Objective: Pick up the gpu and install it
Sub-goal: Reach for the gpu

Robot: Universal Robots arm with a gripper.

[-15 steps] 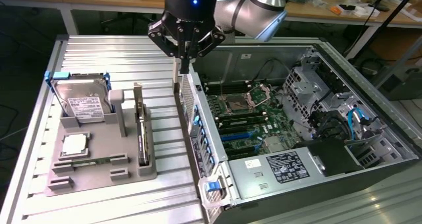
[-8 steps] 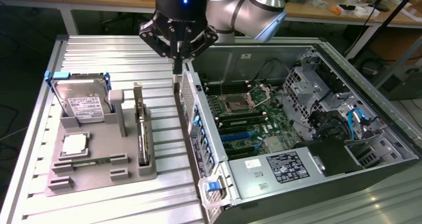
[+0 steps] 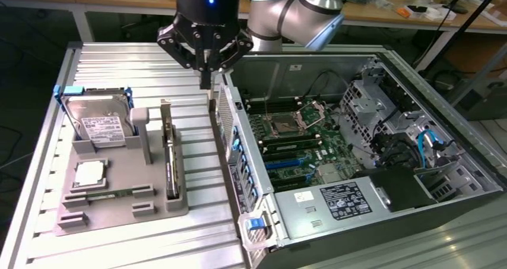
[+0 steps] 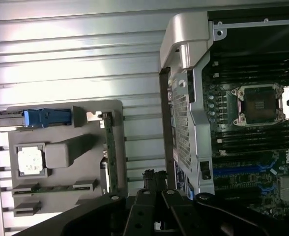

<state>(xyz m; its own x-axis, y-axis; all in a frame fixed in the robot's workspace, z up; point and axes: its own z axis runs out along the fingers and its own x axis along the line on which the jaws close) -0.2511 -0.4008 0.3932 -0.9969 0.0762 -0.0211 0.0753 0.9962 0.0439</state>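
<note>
**Pick not started yet, approach tips**

Looks like the reach stage. Got the gripper (image 3: 206, 79) pinched shut on nothing, hanging over the bare table (image 3: 142, 73) strip between the grey holder (image 3: 151, 212) and the open PC case (image 3: 237, 162). Spotted the gpu (image 3: 168, 156) standing edge-on in its slot along the holder's case-side edge, near the hard drive (image 3: 99, 123), untouched. Probably best to spread the jaws wide before dropping, line up square with that thin top edge, grab around mid-length, then lift straight up to avoid raking the slot or clipping the case wall
</note>
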